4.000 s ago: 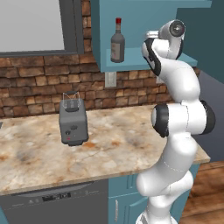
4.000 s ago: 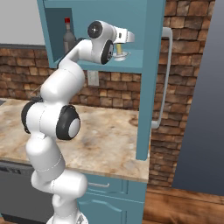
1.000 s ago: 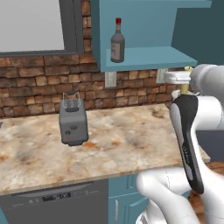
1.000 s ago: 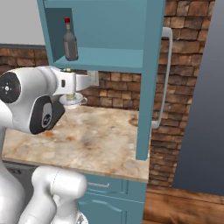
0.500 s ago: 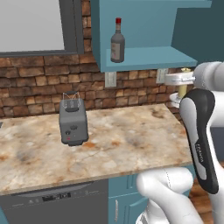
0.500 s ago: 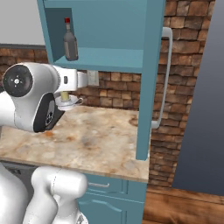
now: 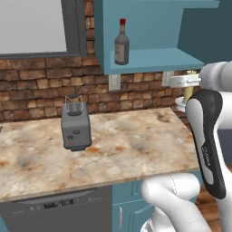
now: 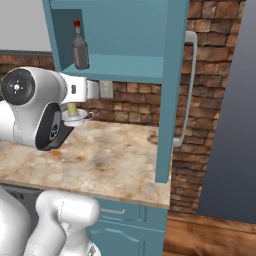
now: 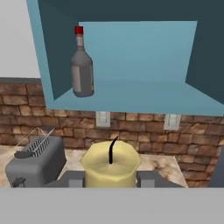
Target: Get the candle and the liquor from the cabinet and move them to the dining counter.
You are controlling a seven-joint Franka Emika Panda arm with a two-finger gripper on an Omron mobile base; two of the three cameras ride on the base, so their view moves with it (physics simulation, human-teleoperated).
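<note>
**A:** Gripper (image 9: 110, 180) first — what is it doing?

**B:** It is pinching the short yellow stick candle (image 9: 110, 164), one dark finger (image 9: 72, 179) pressing each side, so the wick is pointing up and the candle is riding upright instead of tipping. In the right base view it is hanging below the teal-blue wall cabinet (image 8: 125, 35), above the stone worktop, with its pale saucer-like holder (image 8: 75, 118) showing under the white wrist.

**A:** Working left to right from that cabinet, what is lying around?

**B:** Down to the cabinet's left, the grey slot toaster (image 7: 75, 125) is sitting on the beige marbled worktop (image 7: 118, 145), against the red-brown brick wall (image 7: 41, 90). On the left end of the cabinet's shelf the dark grey-brown glass liquor bottle (image 7: 121, 43) with its red cap and pale label is standing upright, waiting its turn. At the cabinet's right, the raised-panel door with its slim silver bar handle (image 8: 183, 90) is standing swung open, giving the arm free access.

**A:** Judgement?

**B:** The candle is looking clear of the shelf; carrying it to the dining counter is likely the step in hand.
</note>
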